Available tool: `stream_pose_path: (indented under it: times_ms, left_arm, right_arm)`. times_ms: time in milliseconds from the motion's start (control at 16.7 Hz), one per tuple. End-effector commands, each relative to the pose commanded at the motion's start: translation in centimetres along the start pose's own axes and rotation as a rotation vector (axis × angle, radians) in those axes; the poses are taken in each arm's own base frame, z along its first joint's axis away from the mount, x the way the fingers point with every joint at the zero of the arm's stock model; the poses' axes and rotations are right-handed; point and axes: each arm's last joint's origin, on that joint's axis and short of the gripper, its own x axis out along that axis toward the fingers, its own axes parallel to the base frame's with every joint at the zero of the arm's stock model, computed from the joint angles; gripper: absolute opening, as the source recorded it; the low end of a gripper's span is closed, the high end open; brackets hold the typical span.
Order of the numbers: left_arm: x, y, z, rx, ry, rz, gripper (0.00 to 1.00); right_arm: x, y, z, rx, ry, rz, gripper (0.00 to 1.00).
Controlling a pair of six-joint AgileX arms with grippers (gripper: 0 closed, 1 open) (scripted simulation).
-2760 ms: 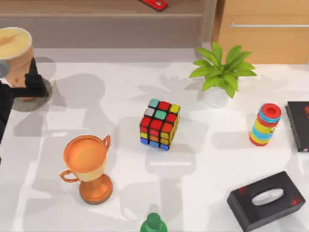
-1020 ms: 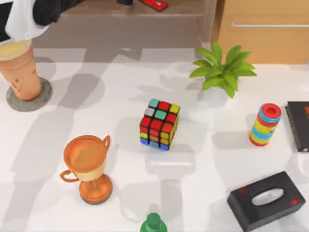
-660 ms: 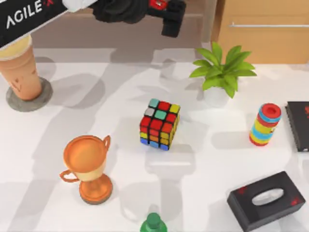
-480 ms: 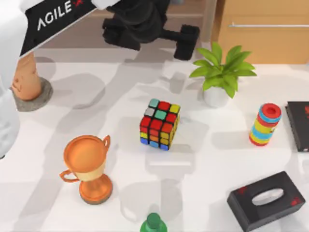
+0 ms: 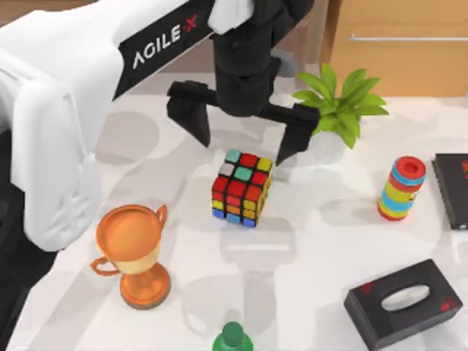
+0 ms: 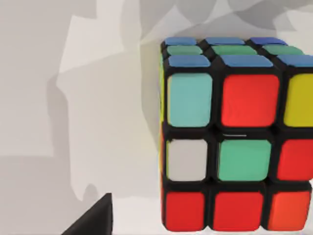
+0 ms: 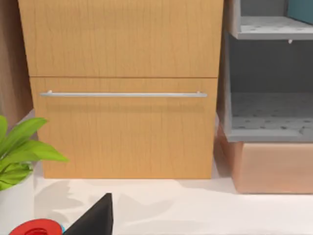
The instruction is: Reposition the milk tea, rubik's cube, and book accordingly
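The rubik's cube [image 5: 242, 188] stands near the table's middle, with red, teal, white and yellow stickers on top. My left gripper [image 5: 243, 128] hovers open just beyond and above it, black fingers [image 5: 191, 110] spread wider than the cube. Up close the left wrist view has the cube [image 6: 234, 142] beside one dark fingertip [image 6: 93, 223]. My left arm covers the milk tea at the far left. A teal-blue corner [image 7: 301, 10] sits on an upper shelf; I cannot tell if it is the book. My right gripper's finger [image 7: 93, 220] stands wide to one side, facing the cabinet.
An orange trophy [image 5: 135, 252] stands front left and a green bottle top [image 5: 232, 338] at the front edge. A potted plant [image 5: 336, 110], a coloured ring stack [image 5: 401, 188], a black slab [image 5: 453, 190] and a black tissue box [image 5: 402, 303] occupy the right. A wooden drawer [image 7: 122, 95] faces the table.
My left arm let go of the milk tea on its coaster, rose, and swung right across the table, ending open over the cube. The arm now hides the milk tea.
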Motion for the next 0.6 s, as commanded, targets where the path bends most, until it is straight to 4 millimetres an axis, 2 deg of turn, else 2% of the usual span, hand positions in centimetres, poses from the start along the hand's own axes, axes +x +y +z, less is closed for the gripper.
stream_pose_path:
  times_ms: [420,600]
  left_arm:
    - [0.2,0.1,0.0,-0.006,0.012,0.004,1.00]
    - [1.8,0.0,0.0,-0.002,0.013,0.006,1.00]
  right_arm:
    - [0.0,0.0,0.0,0.000,0.000,0.000,1.00]
    - [0.0,0.0,0.0,0.000,0.000,0.000,1.00]
